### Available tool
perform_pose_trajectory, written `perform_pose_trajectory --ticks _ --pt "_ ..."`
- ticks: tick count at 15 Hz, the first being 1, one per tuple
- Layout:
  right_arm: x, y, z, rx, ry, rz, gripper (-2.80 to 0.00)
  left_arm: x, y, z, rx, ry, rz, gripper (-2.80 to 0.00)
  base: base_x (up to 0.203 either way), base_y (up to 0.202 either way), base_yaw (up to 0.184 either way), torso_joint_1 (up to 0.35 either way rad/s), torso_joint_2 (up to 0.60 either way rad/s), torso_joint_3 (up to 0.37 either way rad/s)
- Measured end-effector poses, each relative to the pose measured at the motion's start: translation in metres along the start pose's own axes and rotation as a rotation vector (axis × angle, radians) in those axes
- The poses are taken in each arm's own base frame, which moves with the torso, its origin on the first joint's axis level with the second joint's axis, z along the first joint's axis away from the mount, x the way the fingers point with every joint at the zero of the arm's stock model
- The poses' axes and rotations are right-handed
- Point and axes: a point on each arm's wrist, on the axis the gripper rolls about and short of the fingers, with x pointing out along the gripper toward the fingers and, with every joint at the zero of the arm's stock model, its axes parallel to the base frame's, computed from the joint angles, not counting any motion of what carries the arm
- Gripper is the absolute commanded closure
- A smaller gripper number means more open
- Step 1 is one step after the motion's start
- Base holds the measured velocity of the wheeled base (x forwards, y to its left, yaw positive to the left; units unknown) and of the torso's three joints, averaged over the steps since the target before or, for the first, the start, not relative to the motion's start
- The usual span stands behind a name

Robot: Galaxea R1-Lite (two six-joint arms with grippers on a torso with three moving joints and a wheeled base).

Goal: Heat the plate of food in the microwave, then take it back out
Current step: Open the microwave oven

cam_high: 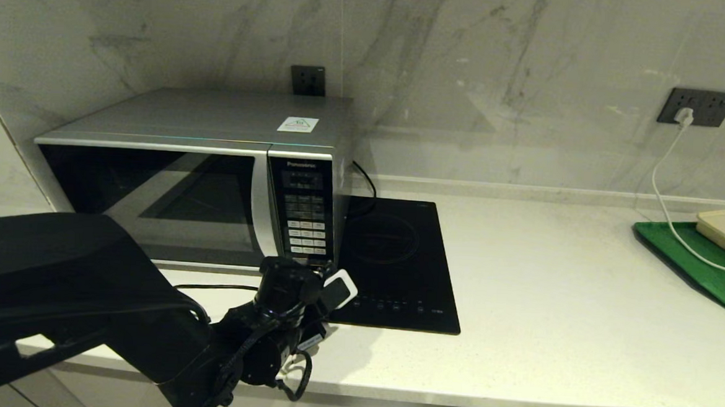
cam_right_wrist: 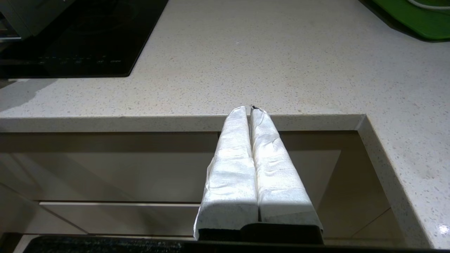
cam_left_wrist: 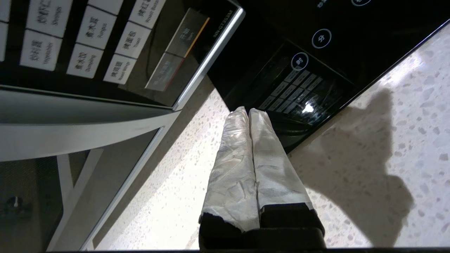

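The robot's left hand [cam_left_wrist: 249, 111], fingers pressed together and holding nothing, hovers low over the desk [cam_high: 550, 288] at about 5 o'clock of the microwave [cam_high: 196, 176], just below its button panel [cam_high: 305, 216], likely poised to press a key; the door is closed and no plate of food is visible, while the right hand [cam_right_wrist: 250, 109], also closed, idles by the desk's front edge

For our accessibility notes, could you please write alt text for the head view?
The left gripper, shut, hovers just below the button panel of the closed silver microwave. A black induction hob lies beside it on the pale counter.
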Motion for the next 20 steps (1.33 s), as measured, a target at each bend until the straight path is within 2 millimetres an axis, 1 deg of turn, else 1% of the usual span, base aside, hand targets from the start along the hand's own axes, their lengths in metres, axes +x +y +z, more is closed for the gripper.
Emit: perform_pose_trajectory --ticks 5,8,11,16,20 --pt "0.000 0.000 0.000 0.000 0.000 0.000 0.00 0.008 -0.010 0.003 0.019 -0.027 0.005 0.00 0.000 0.000 0.000 0.000 0.00 0.000" --pt "0.000 0.000 0.000 0.000 0.000 0.000 0.00 0.013 -0.010 0.007 0.020 -0.036 0.012 0.00 0.000 0.000 0.000 0.000 0.00 0.000" --pt "0.000 0.000 0.000 0.000 0.000 0.000 0.00 0.014 -0.010 0.008 0.024 -0.037 0.012 0.00 0.000 0.000 0.000 0.000 0.00 0.000" --pt "0.000 0.000 0.000 0.000 0.000 0.000 0.00 0.011 -0.006 0.007 0.018 -0.012 0.055 0.00 0.000 0.000 0.000 0.000 0.00 0.000" --pt "0.000 0.000 0.000 0.000 0.000 0.000 0.00 0.012 0.002 0.003 0.006 0.019 0.092 0.00 0.000 0.000 0.000 0.000 0.00 0.000"
